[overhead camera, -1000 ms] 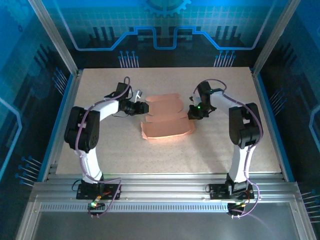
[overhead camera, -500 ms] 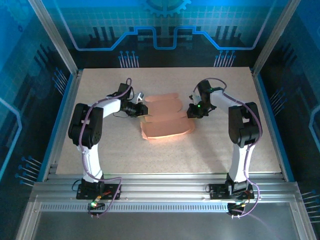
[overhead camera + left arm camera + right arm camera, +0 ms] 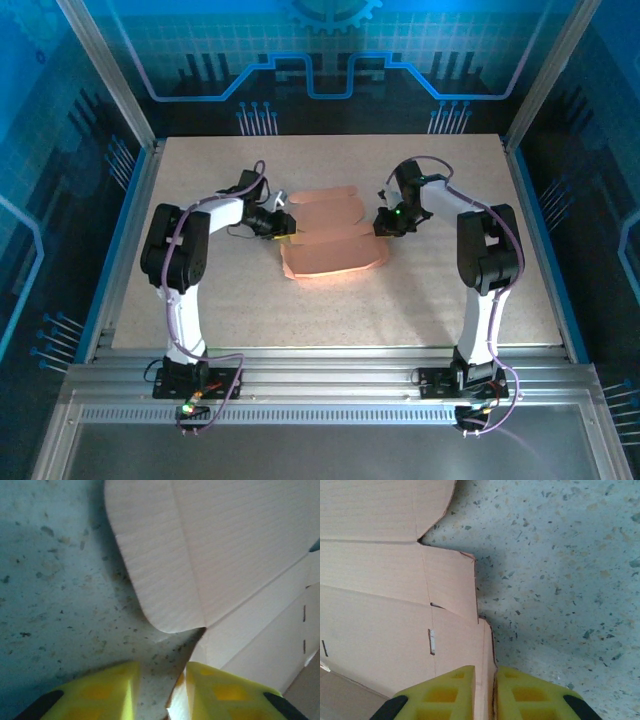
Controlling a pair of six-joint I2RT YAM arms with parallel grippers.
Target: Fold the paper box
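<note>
The paper box [image 3: 335, 245] lies opened out mostly flat near the middle of the table [image 3: 450, 300], a salmon-pink sheet of creased panels with nothing resting on it and only low side and front flaps partly raised around the near panel. From above, rounded flaps reach toward the far side and a broad panel lies nearer the arm bases. The left gripper [image 3: 287, 229] sits at its left edge and the right gripper [image 3: 381, 226] at its right edge. The right wrist view shows that gripper's yellow fingers [image 3: 445, 692] closed to a sliver, with the box's stepped edge pinched between them, and short slits [image 3: 431, 642] cut in the panel. The left wrist view shows a rounded flap [image 3: 165, 555] with fine ribbing and a centre crease; there the jaws stand narrowly apart, with the cardboard edge beside the right-hand finger [image 3: 225, 695] and speckled table in the gap
</note>
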